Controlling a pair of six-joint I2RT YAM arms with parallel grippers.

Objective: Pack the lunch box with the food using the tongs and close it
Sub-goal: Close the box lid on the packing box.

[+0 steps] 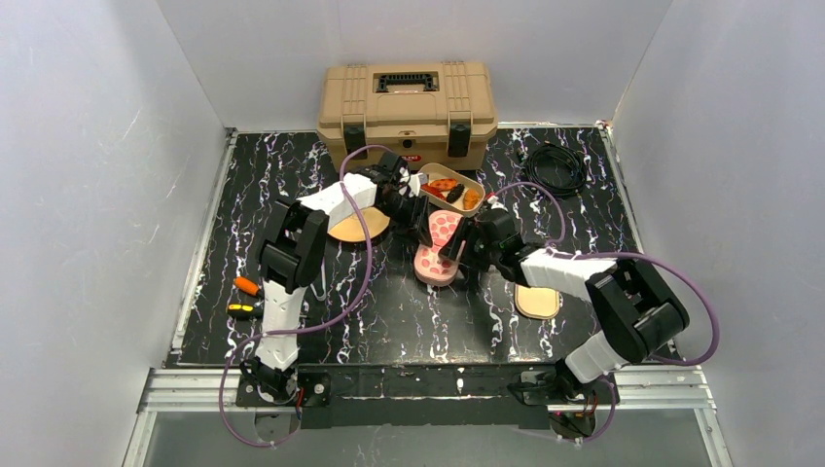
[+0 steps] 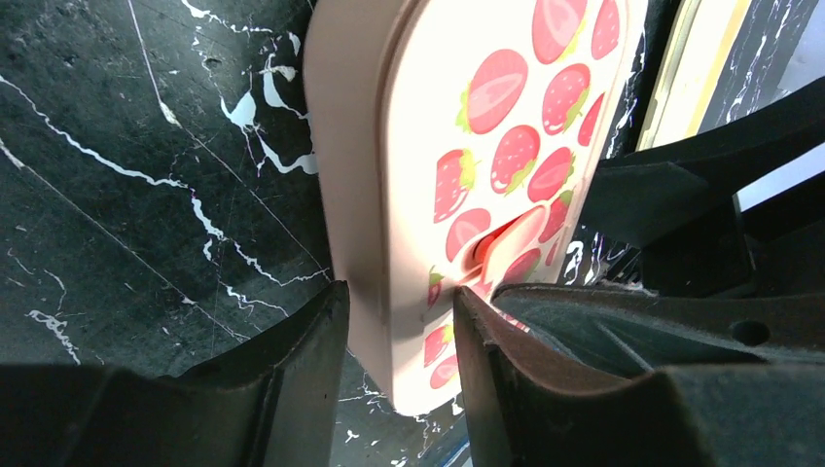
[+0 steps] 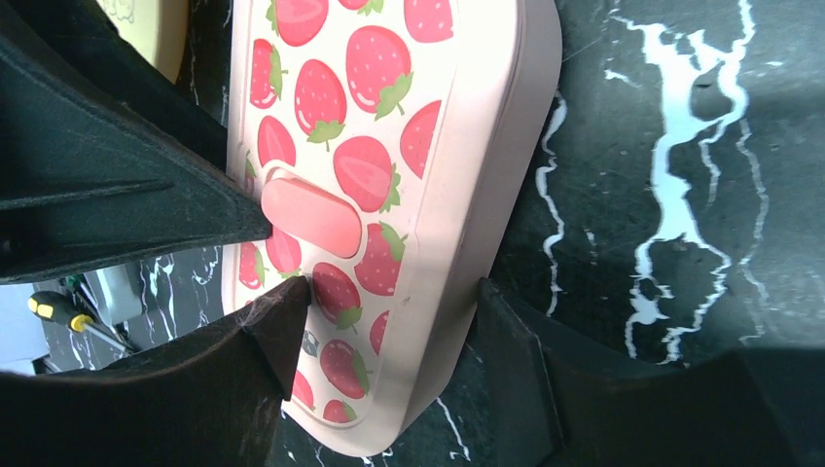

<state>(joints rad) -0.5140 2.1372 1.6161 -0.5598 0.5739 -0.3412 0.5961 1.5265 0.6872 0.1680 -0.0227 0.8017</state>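
The tan lunch box (image 1: 425, 176) stands open at the back centre, with food in it: orange-red chunks (image 1: 443, 184) and a dark brown piece (image 1: 454, 194). Its pink strawberry-print lid (image 1: 437, 251) lies tilted on the black table just in front of the box. My left gripper (image 1: 425, 226) (image 2: 394, 297) is part open around the lid's (image 2: 418, 146) edge. My right gripper (image 1: 459, 251) (image 3: 389, 292) is shut across the lid's (image 3: 389, 126) other end, one fingertip (image 3: 287, 297) on the printed top beside the pink tab (image 3: 311, 214). The tongs are partly in view beside my left arm.
A tan toolbox (image 1: 407, 105) stands against the back wall, with a black cable (image 1: 555, 165) to its right. A round wooden plate (image 1: 350, 228) lies under the left arm, an oval one (image 1: 537, 302) by the right arm. An orange tool (image 1: 246, 287) and a yellow-black screwdriver (image 1: 239, 310) lie at the left.
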